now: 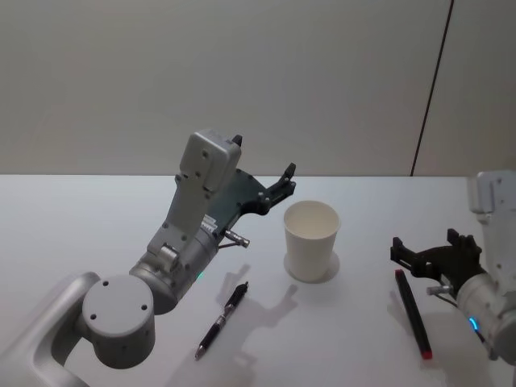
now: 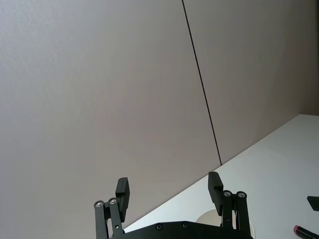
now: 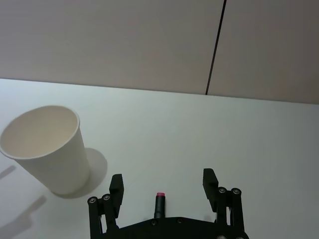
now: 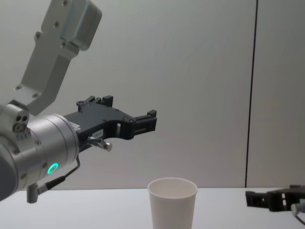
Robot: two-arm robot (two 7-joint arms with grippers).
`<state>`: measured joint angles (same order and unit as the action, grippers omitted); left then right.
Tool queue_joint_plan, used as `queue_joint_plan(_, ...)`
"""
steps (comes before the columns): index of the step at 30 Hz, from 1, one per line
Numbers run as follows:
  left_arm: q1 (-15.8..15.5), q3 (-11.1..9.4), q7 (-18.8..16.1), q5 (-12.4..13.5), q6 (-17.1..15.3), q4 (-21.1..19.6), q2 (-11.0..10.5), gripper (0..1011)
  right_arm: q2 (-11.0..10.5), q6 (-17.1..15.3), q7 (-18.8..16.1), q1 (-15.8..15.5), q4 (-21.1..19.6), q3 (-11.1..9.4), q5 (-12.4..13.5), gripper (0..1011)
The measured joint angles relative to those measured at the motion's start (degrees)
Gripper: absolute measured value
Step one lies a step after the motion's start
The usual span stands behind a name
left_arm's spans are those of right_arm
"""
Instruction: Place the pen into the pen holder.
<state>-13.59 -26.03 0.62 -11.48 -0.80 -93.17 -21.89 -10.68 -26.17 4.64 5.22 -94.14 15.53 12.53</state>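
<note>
Right gripper (image 3: 163, 177), claw spread, hangs over the pen (image 3: 160, 201) lying on the table (image 3: 199, 129) near the empty pen holder (image 3: 50, 149); grasp, lift and drop are all left, I judge. Left gripper (image 2: 168, 180) hangs raised, spread too.

Paper cup (image 1: 311, 240): white, matt, rolled rim. Pen (image 1: 411, 313): smooth black plastic look, red end. Counter (image 1: 81, 226): white, smooth, matt. Left arm (image 1: 189, 218): light grey satin shell, metal look. Left gripper (image 2: 168, 191), right gripper (image 3: 163, 181): matt black, hard. Wall (image 1: 242, 72): matt grey panels.
</note>
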Motion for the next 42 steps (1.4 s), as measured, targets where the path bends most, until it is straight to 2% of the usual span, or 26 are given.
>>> queue_joint_plan(12, 0.00, 0.00, 0.00, 0.00, 0.00, 0.00, 0.00, 1004, 3.12, -4.01, 2.73, 3.21, 5.86, 0.43, -0.52, 1001)
queue_joint_plan(24, 0.00, 0.00, 0.00, 0.00, 0.00, 0.00, 0.00, 1004, 5.52, -6.38, 5.04, 5.53, 10.53, 0.89, -1.56, 1001)
queue_joint_plan(42, 0.00, 0.00, 0.00, 0.00, 0.00, 0.00, 0.00, 1004, 7.73, -8.10, 6.51, 7.05, 14.37, 1.64, -3.11, 1000)
